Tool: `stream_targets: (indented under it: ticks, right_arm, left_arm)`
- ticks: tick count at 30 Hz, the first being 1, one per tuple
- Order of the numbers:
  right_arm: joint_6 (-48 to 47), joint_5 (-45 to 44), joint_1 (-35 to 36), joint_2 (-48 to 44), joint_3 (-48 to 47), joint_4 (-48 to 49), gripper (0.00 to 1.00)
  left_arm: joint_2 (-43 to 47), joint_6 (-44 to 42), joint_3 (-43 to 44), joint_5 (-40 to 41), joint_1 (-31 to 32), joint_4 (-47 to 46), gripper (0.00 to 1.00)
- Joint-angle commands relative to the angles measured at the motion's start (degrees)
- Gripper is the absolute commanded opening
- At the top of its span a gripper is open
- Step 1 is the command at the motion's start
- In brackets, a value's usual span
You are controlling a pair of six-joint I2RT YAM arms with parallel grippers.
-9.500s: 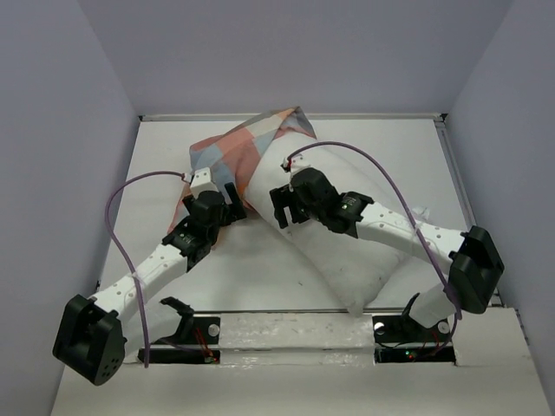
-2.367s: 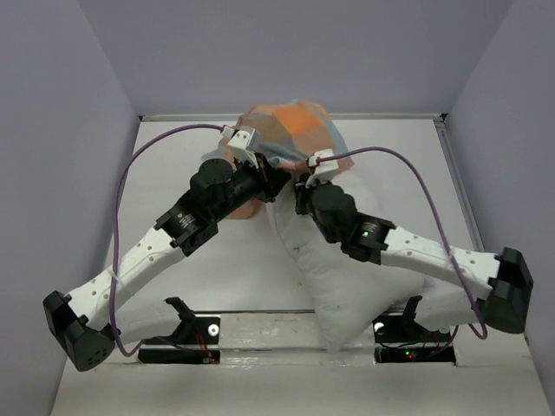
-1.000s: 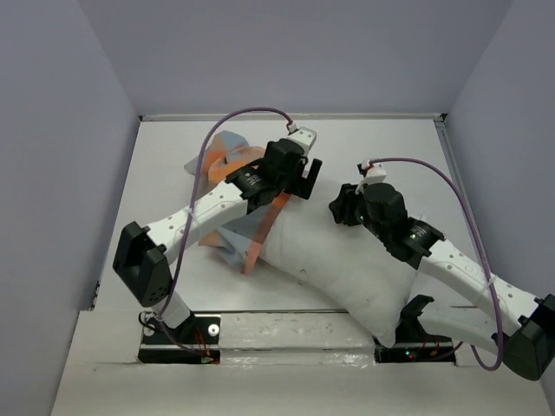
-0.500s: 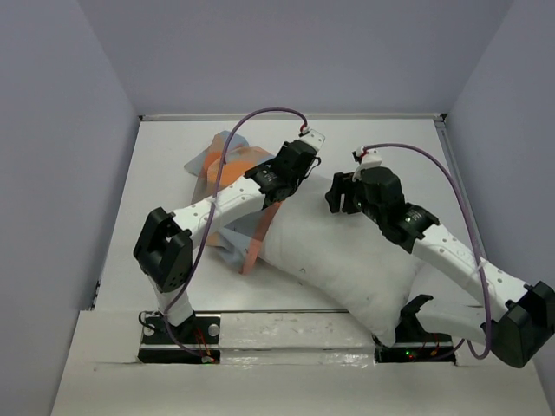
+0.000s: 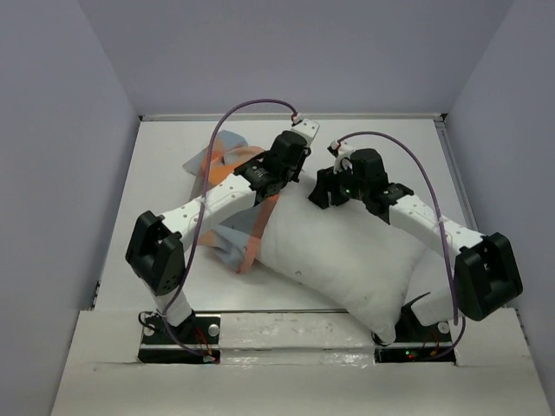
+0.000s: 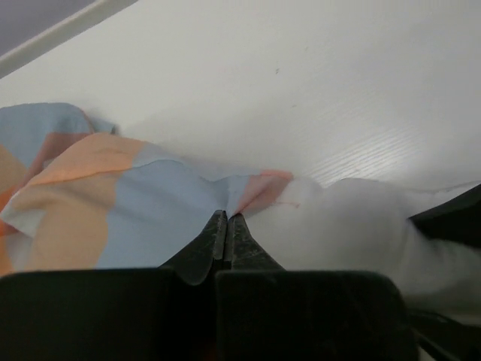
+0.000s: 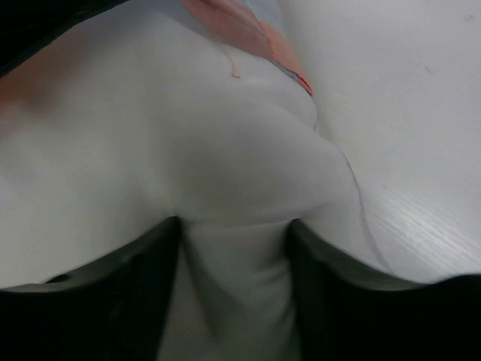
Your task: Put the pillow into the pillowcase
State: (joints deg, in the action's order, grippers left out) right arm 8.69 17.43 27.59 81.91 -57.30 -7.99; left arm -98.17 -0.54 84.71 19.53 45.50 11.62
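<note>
Pinching thin checked pillowcase point(image 6: 113, 203), left fingers point(image 6: 200, 252) rest beside plump pillow point(image 5: 338, 251).

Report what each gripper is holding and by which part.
The left gripper pinches the pillowcase at its edge beside the pillow. The right gripper clamps a bunched fold of the pillow.

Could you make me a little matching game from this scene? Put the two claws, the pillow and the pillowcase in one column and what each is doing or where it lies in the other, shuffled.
Things:
1. left claw
2. right claw
3. pillow
4. pillowcase

States:
A. plain white, mostly uncovered, stretching towards the right arm's base
B. shut, pinching the edge of checked fabric
C. checked orange and light blue, bunched at the pillow's far-left end
D. squeezing a fold of white cushion between its fingers

Pairs: 1-B, 2-D, 3-A, 4-C
</note>
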Motion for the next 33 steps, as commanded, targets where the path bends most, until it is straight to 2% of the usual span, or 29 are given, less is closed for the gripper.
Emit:
stream_targets:
  ticks: [1, 3, 4, 6, 9, 10, 11, 16, 20, 22, 26, 28, 30, 31, 32, 33]
  right_arm:
    - [9.2, 24.6, 1.0, -2.4, 5.1, 18.3, 0.2]
    - [13.6, 27.7, 1.0, -5.4, 8.7, 26.2, 0.0]
    - [17.0, 29.5, 1.0, -7.1, 11.4, 32.3, 0.0]
    - [19.4, 30.1, 1.0, -11.8, 13.4, 37.6, 0.0]
    - [19.6, 29.1, 1.0, -13.4, 12.1, 37.7, 0.0]
    - [19.3, 28.6, 1.0, -12.8, 11.3, 37.3, 0.0]
    - [18.6, 26.6, 1.0, -12.0, 10.6, 36.9, 0.0]
    - [18.6, 22.7, 1.0, -3.9, 6.7, 39.5, 0.0]
    - [18.9, 16.5, 0.3, -0.1, 7.9, 43.2, 0.0]
    - [22.3, 15.6, -2.2, 3.0, 8.4, 46.5, 0.0]
    - [27.8, 12.1, -6.0, 8.3, 6.3, 48.8, 0.0]
    - [28.0, 11.2, -7.2, 7.7, 7.0, 47.3, 0.0]
    - [27.3, 7.8, -8.3, 6.0, 8.3, 43.9, 0.0]
    - [27.1, 7.3, -9.0, 4.2, 8.6, 42.5, 0.0]
    - [26.8, 6.9, -10.1, 3.1, 8.5, 39.8, 0.0]
    - [26.5, 6.8, -10.6, 3.0, 7.7, 37.9, 0.0]
  left_arm:
    - [6.7, 7.6, 1.9, -13.9, 0.1, -8.8, 0.0]
    - [7.3, 10.3, 1.5, -16.4, -0.1, -9.9, 0.0]
    - [7.6, 11.2, 1.3, -18.7, -0.1, -11.1, 0.0]
    - [7.8, 14.9, 0.8, -22.6, -0.5, -11.8, 0.0]
    - [9.3, 20.6, -1.0, -31.6, -0.6, -17.3, 0.0]
    - [10.0, 24.8, -1.9, -35.3, -0.3, -20.6, 0.0]
    - [10.8, 26.4, -2.7, -36.1, 0.0, -21.9, 0.0]
    - [18.1, 33.9, -10.8, -36.6, 3.1, -28.9, 0.0]
    - [23.0, 37.0, -13.2, -35.3, 4.4, -29.7, 0.0]
    - [25.1, 39.3, -14.0, -34.8, 5.0, -30.0, 0.0]
    - [23.1, 42.5, -14.7, -34.6, 7.6, -30.9, 0.0]
    - [21.2, 43.6, -16.4, -33.5, 7.8, -31.8, 0.01]
    - [20.1, 42.5, -18.3, -30.8, 7.9, -31.7, 0.14]
    - [19.8, 41.6, -18.9, -29.6, 7.4, -31.7, 0.37]
    - [18.6, 40.8, -19.0, -28.1, 7.0, -31.7, 0.51]
    - [18.0, 39.8, -18.6, -27.1, 6.7, -31.1, 0.69]
